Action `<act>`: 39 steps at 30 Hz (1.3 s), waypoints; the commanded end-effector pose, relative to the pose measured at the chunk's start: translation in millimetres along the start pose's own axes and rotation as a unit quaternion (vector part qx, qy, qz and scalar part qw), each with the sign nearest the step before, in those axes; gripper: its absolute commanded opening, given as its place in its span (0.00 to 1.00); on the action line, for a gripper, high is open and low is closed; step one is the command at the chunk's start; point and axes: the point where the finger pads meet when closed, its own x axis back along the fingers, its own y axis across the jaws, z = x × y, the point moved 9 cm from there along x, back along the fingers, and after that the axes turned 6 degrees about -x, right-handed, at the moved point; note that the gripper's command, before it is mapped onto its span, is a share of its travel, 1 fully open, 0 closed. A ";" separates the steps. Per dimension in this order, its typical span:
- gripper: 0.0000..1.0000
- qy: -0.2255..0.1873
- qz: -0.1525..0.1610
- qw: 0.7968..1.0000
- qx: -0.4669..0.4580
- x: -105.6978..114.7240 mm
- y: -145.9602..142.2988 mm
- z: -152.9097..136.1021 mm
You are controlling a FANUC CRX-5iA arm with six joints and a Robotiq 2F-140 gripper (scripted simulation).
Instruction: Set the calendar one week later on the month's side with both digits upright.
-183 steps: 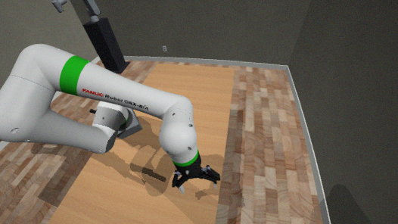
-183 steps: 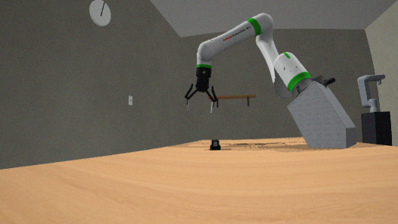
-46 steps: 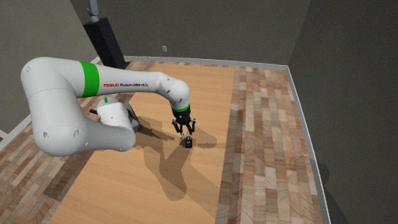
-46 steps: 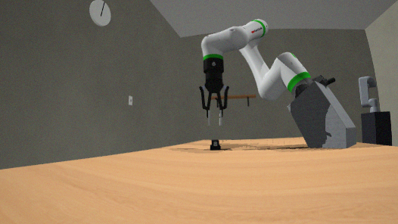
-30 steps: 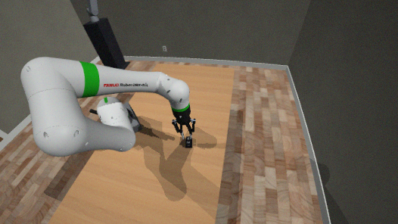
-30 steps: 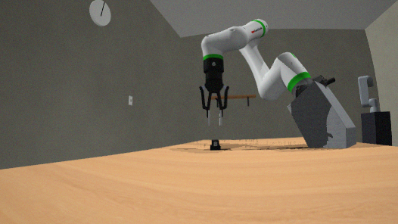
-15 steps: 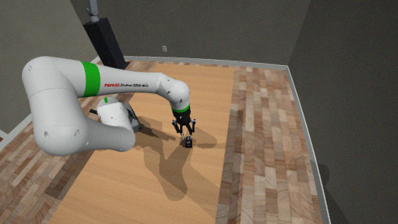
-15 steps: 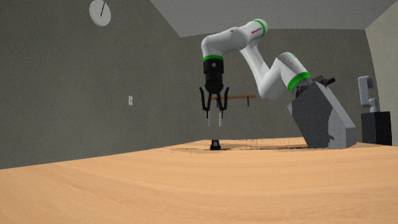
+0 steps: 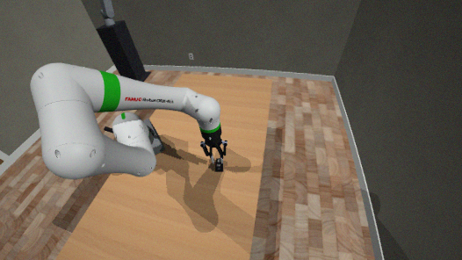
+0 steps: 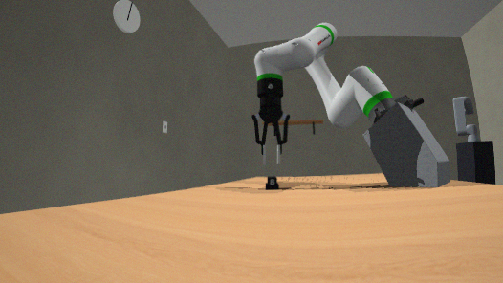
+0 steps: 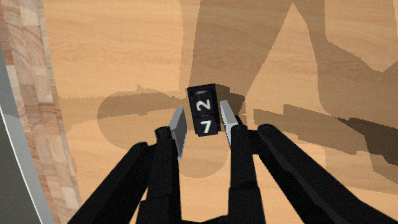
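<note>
At left, the white arm (image 9: pixel 145 97) (image 10: pixel 292 54) reaches out over the wooden table (image 9: pixel 220 198) (image 10: pixel 249 229) (image 11: pixel 120 60), carrying its gripper (image 9: pixel 217 160) (image 10: pixel 271 163) (image 11: pixel 203 114) point-down, an approach that likely leaves room to reach the small date blocks from above. In the wrist view, the left pad (image 11: pixel 178 132) stands off one long side of the dark calendar (image 9: pixel 219 167) (image 10: pixel 272 185) (image 11: pixel 192 95), its flat face turned inward, presumably to press squarely on a cube. Between the two pads as seen from above, but below the fingertips in the exterior view, the calendar rests on the tabletop, showing a sideways white 2 (image 11: pixel 203 105) and, nearer the gripper's body, a 7 (image 11: pixel 206 126); which face carries the month's name cannot be made out. At right, the opposite pad (image 11: pixel 228 120) mirrors the first, beside the other long side. The fingers are parted only partway and grip nothing, a narrowed spread that seems chosen to fit the calendar's slim width without a wide sweep. A straight descent would probably come next, though an off-center approach could nudge the tray or catch its edge.
</note>
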 end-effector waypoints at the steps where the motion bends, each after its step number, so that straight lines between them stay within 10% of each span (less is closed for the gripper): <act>1: 0.28 0.000 0.000 1.000 0.000 -5.9 -0.2 -0.2; 39: 0.28 0.000 0.000 1.000 0.000 -32.1 0.1 -0.8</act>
